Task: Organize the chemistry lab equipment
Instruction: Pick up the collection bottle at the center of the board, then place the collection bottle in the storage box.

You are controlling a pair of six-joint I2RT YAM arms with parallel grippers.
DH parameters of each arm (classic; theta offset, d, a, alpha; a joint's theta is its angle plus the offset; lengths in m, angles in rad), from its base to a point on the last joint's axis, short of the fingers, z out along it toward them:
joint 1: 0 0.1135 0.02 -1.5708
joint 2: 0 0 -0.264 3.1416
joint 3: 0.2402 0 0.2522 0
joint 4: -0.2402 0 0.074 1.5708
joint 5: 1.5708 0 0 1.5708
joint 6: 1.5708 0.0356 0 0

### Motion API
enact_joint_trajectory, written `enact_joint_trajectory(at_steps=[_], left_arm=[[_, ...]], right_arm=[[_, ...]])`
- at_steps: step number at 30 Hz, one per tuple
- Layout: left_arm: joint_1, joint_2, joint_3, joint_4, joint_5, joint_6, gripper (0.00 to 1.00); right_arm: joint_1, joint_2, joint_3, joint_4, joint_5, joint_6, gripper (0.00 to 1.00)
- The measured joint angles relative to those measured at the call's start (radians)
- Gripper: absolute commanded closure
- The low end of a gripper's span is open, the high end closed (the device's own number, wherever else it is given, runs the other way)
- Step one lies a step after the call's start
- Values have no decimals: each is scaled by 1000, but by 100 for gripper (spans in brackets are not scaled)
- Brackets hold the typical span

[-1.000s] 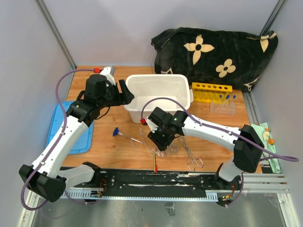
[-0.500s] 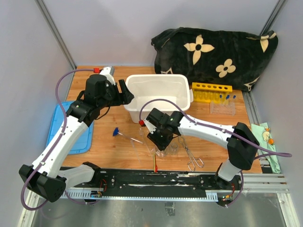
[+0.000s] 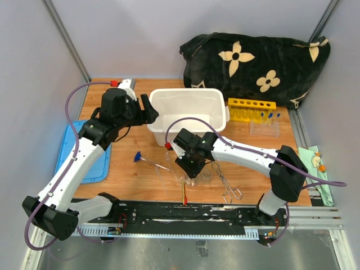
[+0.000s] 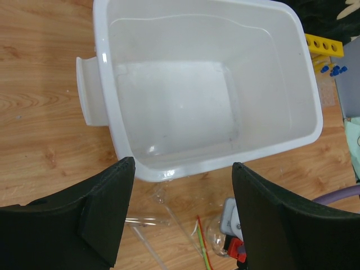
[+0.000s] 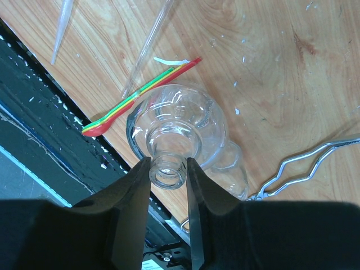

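Two fingers of the right end effector close snugly on the neck of a small glass flask, just in front of the white tub. It is likely light, rigid, slick and breakable; the neck under its lip suits gentle pinching. Farther back, the left end effector hangs wide open, empty, over the tub's left rim.

No readable text, brands or numbers — nothing legible on yellow holed tube rack, white tub
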Motion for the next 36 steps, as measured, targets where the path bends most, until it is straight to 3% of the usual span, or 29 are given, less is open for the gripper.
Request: enact_joint_trajectory(at_steps=[6, 20, 36], left_arm=[[0, 0, 1, 0, -1, 0, 26], [0, 6, 2, 0, -17, -5, 25], [-3, 20, 28, -100, -291, -170, 27]], right_arm=[[0, 2, 5, -2, 6, -1, 99], [0, 1, 177, -115, 34, -7, 99], [-55, 46, 765, -369, 78, -51, 100]])
